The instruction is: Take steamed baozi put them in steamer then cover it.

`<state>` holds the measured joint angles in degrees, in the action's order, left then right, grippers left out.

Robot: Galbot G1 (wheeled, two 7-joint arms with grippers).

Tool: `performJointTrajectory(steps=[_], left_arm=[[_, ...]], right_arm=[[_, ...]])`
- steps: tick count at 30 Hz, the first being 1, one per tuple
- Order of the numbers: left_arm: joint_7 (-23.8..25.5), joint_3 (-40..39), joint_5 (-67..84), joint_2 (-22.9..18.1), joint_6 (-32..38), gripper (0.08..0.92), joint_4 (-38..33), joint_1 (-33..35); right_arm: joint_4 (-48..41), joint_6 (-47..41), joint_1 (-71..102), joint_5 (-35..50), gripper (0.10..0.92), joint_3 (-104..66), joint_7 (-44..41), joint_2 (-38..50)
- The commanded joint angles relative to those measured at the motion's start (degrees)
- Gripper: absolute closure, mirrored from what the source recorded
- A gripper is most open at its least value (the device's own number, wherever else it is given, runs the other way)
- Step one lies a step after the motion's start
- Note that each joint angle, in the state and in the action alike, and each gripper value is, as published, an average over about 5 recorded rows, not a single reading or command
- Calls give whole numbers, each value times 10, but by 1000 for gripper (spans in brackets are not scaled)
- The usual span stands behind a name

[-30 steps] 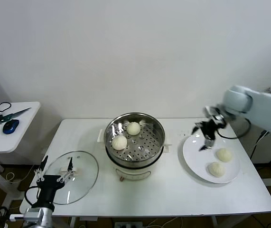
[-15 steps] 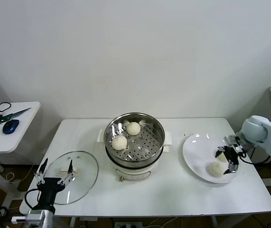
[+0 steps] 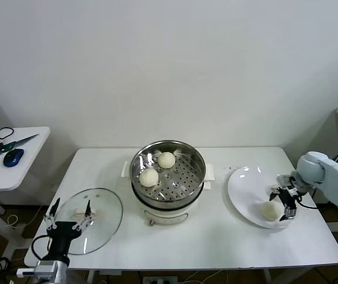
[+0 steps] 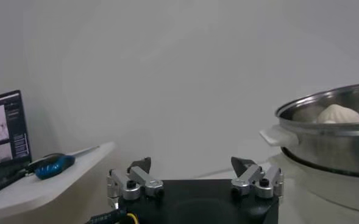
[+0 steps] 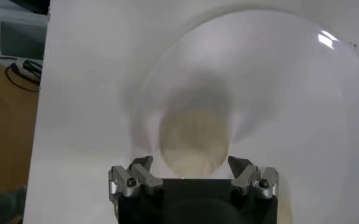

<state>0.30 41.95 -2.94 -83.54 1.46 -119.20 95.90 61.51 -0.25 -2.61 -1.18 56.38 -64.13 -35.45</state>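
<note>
Right gripper poised over a bun on the plate

The right gripper (image 3: 286, 205), jaws spread and empty, straddles a bun (image 5: 193, 145) on the plate (image 3: 245, 183); two buns sit in the steamer (image 3: 167, 171). The left gripper (image 3: 68, 216) waits, spread, by the lid (image 3: 100, 222).

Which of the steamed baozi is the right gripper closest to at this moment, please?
The baozi on the white plate, lying between the open fingers of the right gripper. The other two visible baozi already sit in the steamer, far from that gripper.
</note>
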Motion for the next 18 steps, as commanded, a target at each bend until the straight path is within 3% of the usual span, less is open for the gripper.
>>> performJointTrajectory(steps=[1,7,18], left_arm=[[0,0,-2,-1,0,177,2,0],[0,-1,-3,-4,2,177,3,3],[0,-1,-3,-7,2,177,1,5]], right_arm=[[-24,5,13,-15,203,-10,-3,-29],[-27,6,10,-16,212,-6,-7,-32],[-27,17,-2,-11,322,3,-11,-31]])
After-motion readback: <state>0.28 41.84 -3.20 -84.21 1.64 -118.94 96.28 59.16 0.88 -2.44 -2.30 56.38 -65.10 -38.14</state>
